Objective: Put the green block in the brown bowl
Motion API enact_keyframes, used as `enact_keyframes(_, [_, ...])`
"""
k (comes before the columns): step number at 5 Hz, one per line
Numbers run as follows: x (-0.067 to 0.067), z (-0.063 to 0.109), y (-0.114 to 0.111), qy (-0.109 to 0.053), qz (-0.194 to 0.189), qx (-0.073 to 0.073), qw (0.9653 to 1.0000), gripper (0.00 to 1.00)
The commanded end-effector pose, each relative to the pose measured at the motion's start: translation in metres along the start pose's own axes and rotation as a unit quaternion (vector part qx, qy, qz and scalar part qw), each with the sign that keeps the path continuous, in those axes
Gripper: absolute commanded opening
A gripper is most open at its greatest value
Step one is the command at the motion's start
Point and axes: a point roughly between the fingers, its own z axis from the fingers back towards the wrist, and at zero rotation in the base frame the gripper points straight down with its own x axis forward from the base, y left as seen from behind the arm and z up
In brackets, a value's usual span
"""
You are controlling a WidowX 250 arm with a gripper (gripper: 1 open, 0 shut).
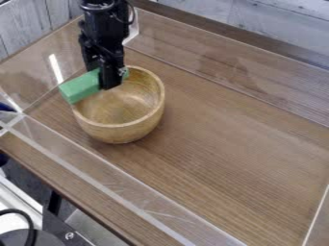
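Observation:
The green block [80,87] hangs tilted at the left rim of the brown bowl [122,110], with only its left end outside the rim. My black gripper [110,75] points straight down and is shut on the block's right end, over the back of the bowl's opening. The bowl is a round light-brown wooden one with nothing visible inside. It sits left of the table's middle.
The wooden table [232,135] is ringed by clear plastic walls, with a front wall [77,163] along the near edge. A white post [13,123] stands at the left corner. Cables hang below the front edge.

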Motion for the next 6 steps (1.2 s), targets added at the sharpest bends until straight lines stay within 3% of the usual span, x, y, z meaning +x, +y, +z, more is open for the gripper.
enact_keyframes(1, [0.001,0.006,0.007,-0.012,0.004,0.013,0.9998,0.00])
enact_keyframes(6, [0.004,-0.007,0.004,-0.004,-0.002,0.002,1.0000,0.00])
